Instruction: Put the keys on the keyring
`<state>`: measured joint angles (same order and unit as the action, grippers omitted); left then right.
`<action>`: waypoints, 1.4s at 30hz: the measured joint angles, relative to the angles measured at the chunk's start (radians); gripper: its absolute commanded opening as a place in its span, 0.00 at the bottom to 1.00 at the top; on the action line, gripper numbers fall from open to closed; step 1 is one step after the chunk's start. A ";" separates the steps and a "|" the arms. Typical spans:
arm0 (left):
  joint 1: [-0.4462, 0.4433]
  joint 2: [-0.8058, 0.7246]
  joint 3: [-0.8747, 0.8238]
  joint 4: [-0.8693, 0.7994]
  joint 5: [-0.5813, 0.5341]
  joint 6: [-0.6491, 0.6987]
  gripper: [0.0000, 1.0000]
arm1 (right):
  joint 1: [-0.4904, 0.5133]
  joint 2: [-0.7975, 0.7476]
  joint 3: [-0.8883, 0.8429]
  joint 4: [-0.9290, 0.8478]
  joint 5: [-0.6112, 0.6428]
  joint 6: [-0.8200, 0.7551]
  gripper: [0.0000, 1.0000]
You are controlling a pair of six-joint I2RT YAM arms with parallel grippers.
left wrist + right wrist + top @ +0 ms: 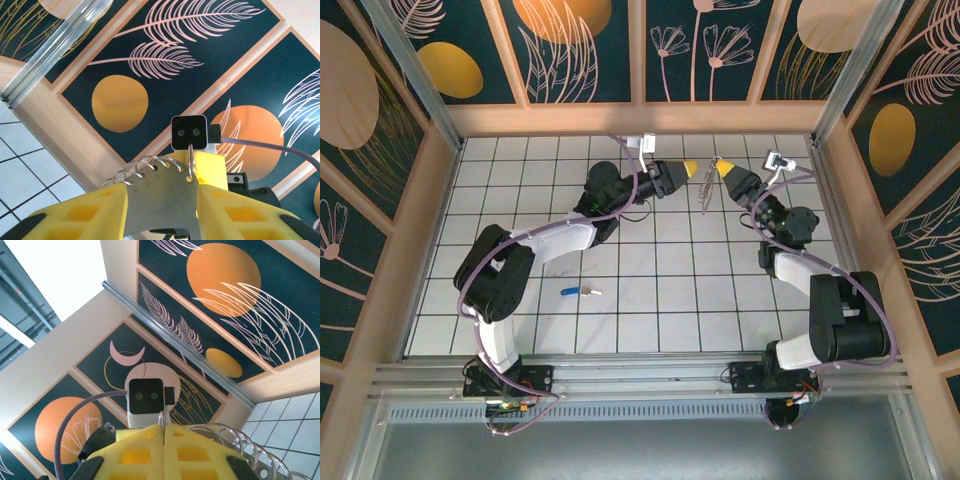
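The key (578, 291), silver with a blue head, lies flat on the white tiles left of centre, far from both grippers. The keyring (708, 192) hangs between the two grippers at the far middle of the table. Seen close, it is a grey metal plate (165, 200) with several thin wire rings (145, 167) through holes along its edge. My left gripper (161, 196) has its yellow fingers part open around the plate. My right gripper (164, 432) is shut on one thin ring (161, 419), with the other rings (240, 440) beside it.
Both arms reach to the far middle, their tips (696, 168) (720, 167) almost meeting above the tiles. The wooden back wall (640, 118) stands just behind them. Purple cables run along both arms.
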<state>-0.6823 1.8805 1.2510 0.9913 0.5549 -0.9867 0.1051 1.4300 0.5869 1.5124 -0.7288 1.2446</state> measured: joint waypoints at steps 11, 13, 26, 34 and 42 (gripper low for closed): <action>-0.019 0.041 0.058 0.064 -0.022 -0.033 0.41 | 0.023 0.012 0.002 0.012 0.033 0.020 0.00; -0.021 0.047 0.060 0.066 -0.022 -0.037 0.41 | 0.026 0.015 0.002 0.015 0.034 0.019 0.00; -0.027 0.073 0.105 0.068 -0.021 -0.041 0.40 | 0.039 0.029 0.009 0.018 0.037 0.019 0.00; -0.033 0.088 0.107 0.068 -0.022 -0.045 0.38 | 0.042 0.034 0.009 0.017 0.038 0.019 0.00; -0.033 0.096 0.111 0.068 -0.033 -0.053 0.27 | 0.048 0.039 0.009 0.018 0.040 0.019 0.00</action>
<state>-0.7155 1.9766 1.3617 1.0592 0.5220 -1.0393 0.1535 1.4689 0.5961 1.5303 -0.6888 1.2636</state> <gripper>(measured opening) 0.297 0.051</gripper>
